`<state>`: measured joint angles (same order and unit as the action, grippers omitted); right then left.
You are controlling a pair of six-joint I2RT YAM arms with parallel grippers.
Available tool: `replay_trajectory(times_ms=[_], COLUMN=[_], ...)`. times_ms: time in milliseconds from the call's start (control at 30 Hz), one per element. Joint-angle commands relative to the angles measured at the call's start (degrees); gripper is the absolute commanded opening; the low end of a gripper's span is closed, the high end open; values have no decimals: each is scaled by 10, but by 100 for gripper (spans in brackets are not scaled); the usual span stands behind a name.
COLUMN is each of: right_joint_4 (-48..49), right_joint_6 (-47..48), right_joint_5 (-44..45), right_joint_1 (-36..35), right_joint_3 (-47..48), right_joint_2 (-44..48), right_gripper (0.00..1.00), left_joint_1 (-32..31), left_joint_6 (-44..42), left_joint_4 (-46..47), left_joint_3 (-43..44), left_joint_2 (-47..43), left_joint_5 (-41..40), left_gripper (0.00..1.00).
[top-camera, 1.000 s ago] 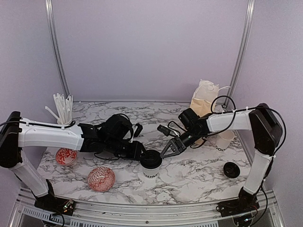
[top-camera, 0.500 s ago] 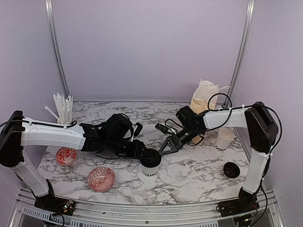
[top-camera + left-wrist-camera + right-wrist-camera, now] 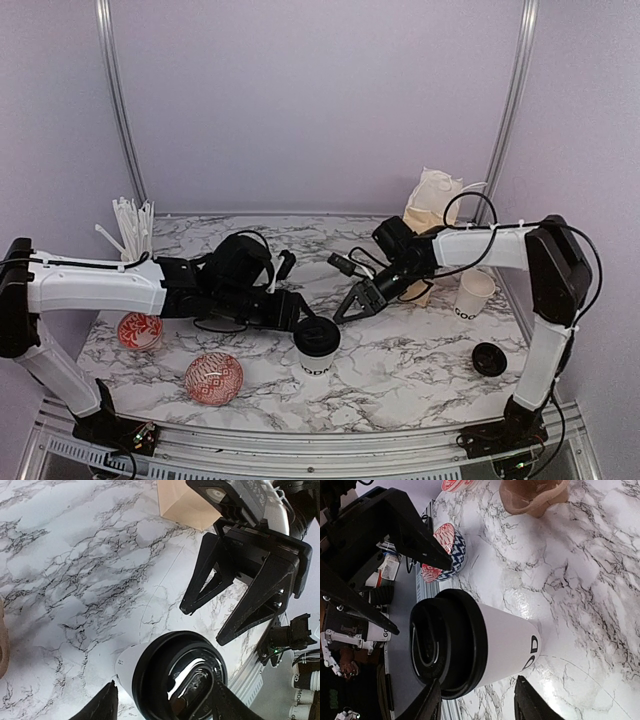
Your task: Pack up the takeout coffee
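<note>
A white "GOOD" cup with a black lid stands upright at the front middle of the marble table. My left gripper is open just left of it; in the left wrist view the lidded cup sits between the spread fingers, and I cannot tell whether they touch it. My right gripper is open, apart from the cup, up and to its right. A second, lidless cup stands at the right, with a loose black lid in front of it. The brown carrier shows in both wrist views.
A tall tan paper bag stands at the back right. Two red-and-white patterned bowls lie at the front left. A holder of white straws stands at the back left. The metal table edge runs along the front.
My right gripper has drawn back up and away from the lidded cup. My left gripper has opened wider at the cup. The cup stays standing in place.
</note>
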<state>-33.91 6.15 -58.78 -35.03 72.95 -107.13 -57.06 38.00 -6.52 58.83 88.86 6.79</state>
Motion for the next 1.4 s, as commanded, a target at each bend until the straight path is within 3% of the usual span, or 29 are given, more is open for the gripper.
replay_trajectory(times_ms=[0,167,300,533,800,1067,1367], right_joint_4=[-34,-20,-24,-15,-32,-57,-66], right_joint_6=[37,65,110,123,114,98,113], right_joint_5=[14,40,113,179,193,199,138], right_joint_1=[10,9,-26,-57,-53,7,11], right_joint_3=[30,-26,-59,-65,15,107,54], right_joint_2=[42,96,120,114,46,-17,46], right_gripper=[51,57,58,60,55,49,52], left_joint_1=[-2,10,21,23,21,17,22], left_joint_6=[-14,-20,-36,-38,-17,-10,6], left_joint_4=[-28,-48,-51,-17,31,26,7], left_joint_3=[4,-3,3,-12,-56,-81,-80], left_joint_2=[-47,-57,-37,-26,-43,-82,-102], left_joint_5=[-41,-65,-58,-31,4,-4,-64], left_gripper=[66,60,57,64,66,65,64])
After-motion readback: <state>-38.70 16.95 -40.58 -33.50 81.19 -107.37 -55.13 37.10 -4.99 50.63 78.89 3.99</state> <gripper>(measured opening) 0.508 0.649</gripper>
